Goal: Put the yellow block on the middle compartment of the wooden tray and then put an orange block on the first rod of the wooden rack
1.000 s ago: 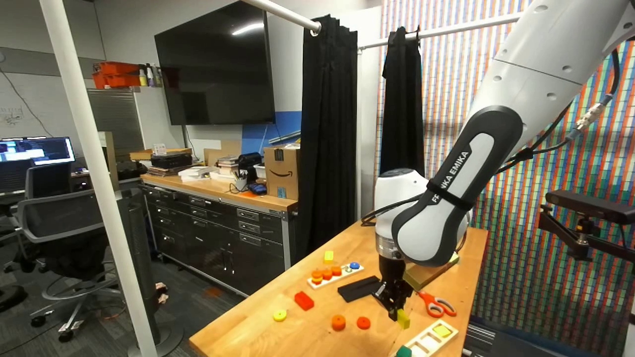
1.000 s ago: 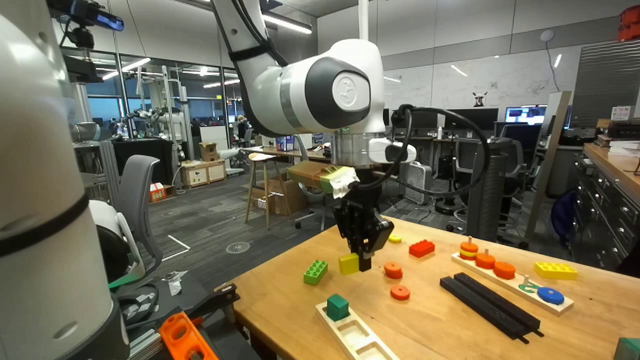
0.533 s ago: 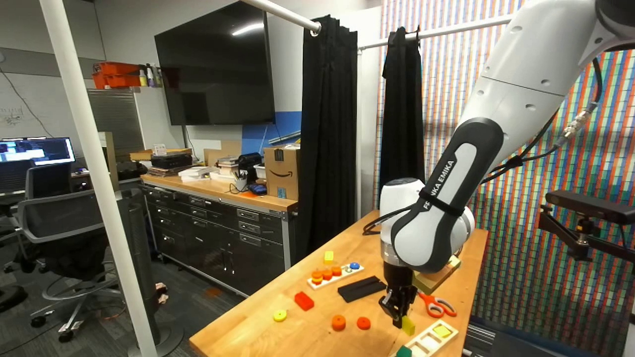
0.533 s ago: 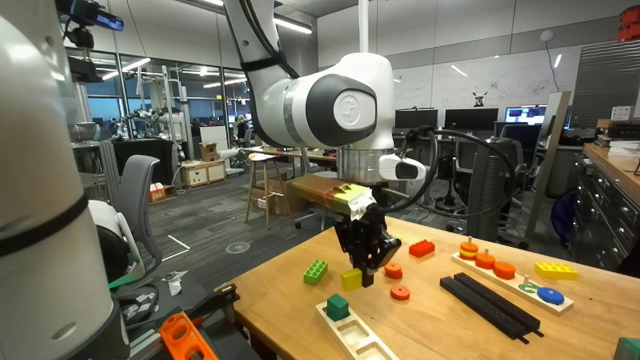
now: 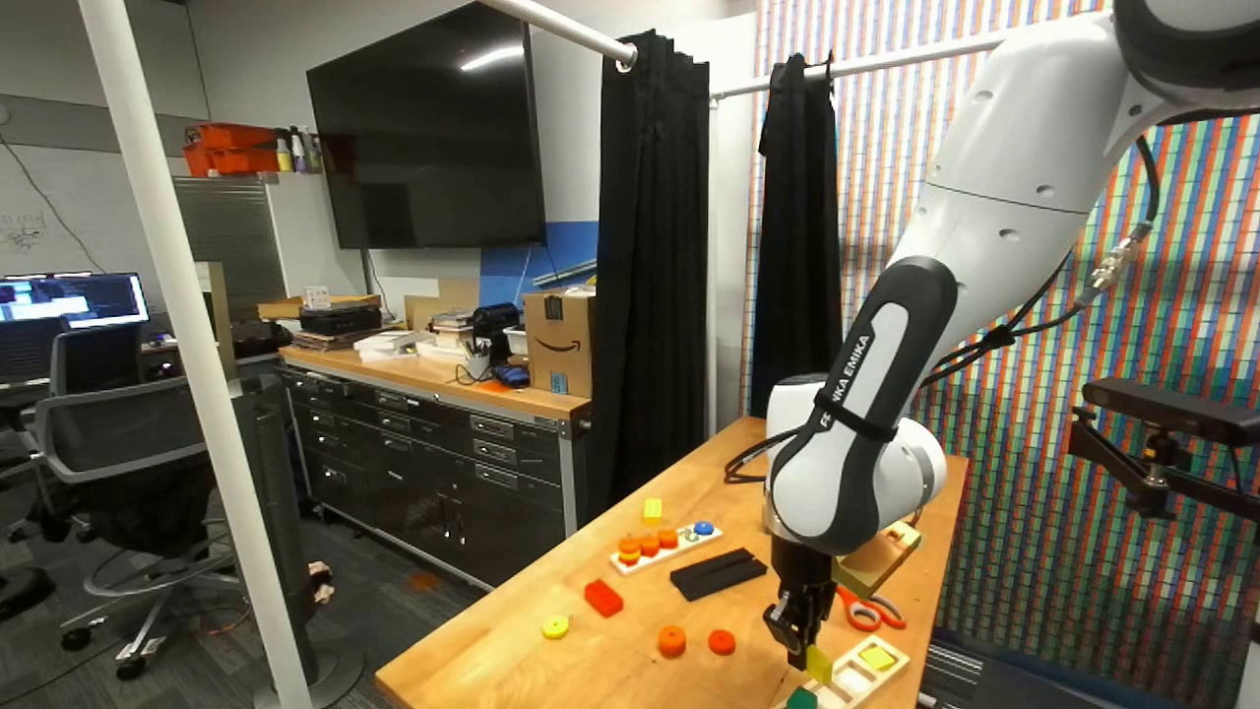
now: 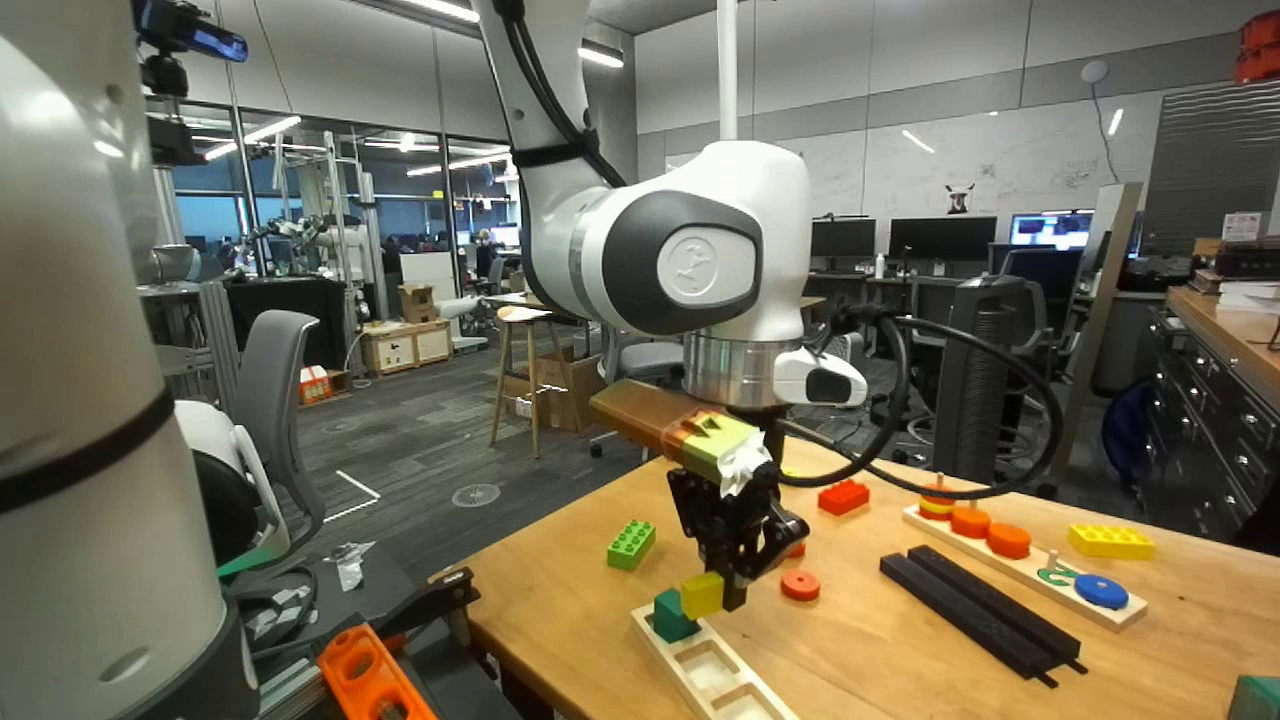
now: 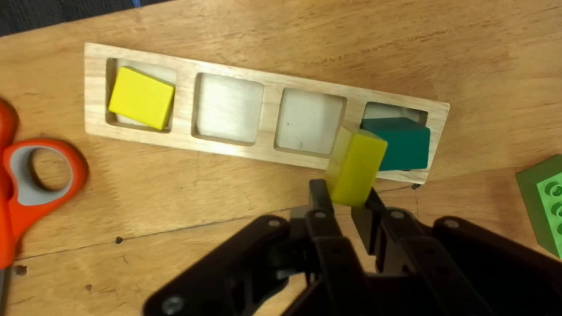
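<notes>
just by wooden tray (image 7: 270,112), gripper (image 7: 347,195) pinching yellow block (image 7: 358,169), lower than before, closer to teal block (image 7: 405,147).

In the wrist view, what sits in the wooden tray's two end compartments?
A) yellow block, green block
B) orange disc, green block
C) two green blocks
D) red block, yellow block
A: one end compartment of the wooden tray holds a loose yellow block, the other a green block; the gripper holds a second yellow block.

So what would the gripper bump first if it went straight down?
Probably the wooden tray, bumped by the yellow block in the gripper; the green block is close, though, and depth is unclear.
</notes>
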Motion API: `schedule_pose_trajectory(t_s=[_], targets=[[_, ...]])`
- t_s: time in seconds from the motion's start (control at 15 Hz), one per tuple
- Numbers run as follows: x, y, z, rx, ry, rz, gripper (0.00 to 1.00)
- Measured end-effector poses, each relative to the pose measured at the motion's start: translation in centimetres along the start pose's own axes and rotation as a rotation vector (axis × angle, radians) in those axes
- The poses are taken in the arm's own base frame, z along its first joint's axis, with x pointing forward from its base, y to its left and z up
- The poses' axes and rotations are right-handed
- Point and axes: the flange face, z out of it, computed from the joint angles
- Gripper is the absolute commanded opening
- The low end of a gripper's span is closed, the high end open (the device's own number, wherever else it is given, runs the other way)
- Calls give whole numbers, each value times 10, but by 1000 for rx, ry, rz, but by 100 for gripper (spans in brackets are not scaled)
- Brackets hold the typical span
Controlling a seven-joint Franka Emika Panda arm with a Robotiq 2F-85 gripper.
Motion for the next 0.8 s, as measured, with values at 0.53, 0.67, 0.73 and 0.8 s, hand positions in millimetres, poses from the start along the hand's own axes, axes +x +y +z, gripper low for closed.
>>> schedule_pose_trajectory(t_s=[0.53,0.67,0.73,0.8], targets=[[-6,9,22,57,1,-6,11],[-8,11,27,71,-3,-3,11],[-9,12,29,76,-5,0,11],[-11,14,31,80,-6,3,11]])
